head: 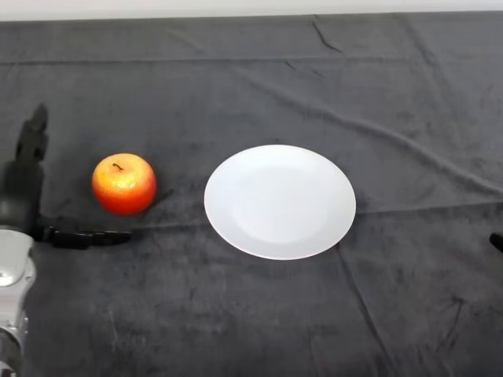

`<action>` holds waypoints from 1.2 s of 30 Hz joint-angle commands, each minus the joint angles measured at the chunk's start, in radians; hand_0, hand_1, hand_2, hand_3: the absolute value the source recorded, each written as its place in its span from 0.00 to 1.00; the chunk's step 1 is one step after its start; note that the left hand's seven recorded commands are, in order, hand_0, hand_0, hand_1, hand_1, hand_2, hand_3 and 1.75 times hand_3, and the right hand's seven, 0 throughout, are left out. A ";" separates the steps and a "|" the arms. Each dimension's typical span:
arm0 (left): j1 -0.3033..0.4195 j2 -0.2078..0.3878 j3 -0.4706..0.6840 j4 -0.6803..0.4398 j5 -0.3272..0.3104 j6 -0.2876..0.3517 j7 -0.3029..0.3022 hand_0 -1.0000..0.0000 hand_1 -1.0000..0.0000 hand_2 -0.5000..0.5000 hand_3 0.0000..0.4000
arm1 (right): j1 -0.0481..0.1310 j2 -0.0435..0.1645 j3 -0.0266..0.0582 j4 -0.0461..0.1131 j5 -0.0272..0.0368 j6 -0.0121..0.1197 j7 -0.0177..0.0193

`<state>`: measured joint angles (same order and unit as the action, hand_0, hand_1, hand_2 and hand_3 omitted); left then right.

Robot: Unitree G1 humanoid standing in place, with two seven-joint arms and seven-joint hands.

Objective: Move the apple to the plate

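Head view is showing you the dark cloth [259,86] lying in creases over the whole table, and everything else is sitting on it. The white plate [280,201] is resting near the middle, with nothing lying on it. Your left hand [22,192] is reaching in at the left edge, spread wide: the fingers [33,133] are pointing straight away from you and the thumb [90,236] is stretching out to the right along the cloth. It is gripping nothing and touching nothing but possibly the cloth. The apple [124,184], red and orange with its stem pointing up, is standing upright between the hand and the plate, inside the wide angle between thumb and fingers, just beside the hand yet clear of it, and apart from the plate's left rim.
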<state>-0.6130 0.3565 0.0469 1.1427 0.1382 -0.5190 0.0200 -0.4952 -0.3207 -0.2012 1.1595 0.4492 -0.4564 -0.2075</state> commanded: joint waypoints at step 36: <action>-0.219 -0.070 -0.050 0.081 -0.013 0.311 -0.025 0.00 0.00 0.50 1.00 | 0.049 0.036 -0.0131 0.061 0.0114 0.064 -0.0031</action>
<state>-0.7724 0.2991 0.0093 1.1916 0.1361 -0.2233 -0.0031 -0.4953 -0.3218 -0.2021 1.1521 0.4490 -0.4571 -0.2115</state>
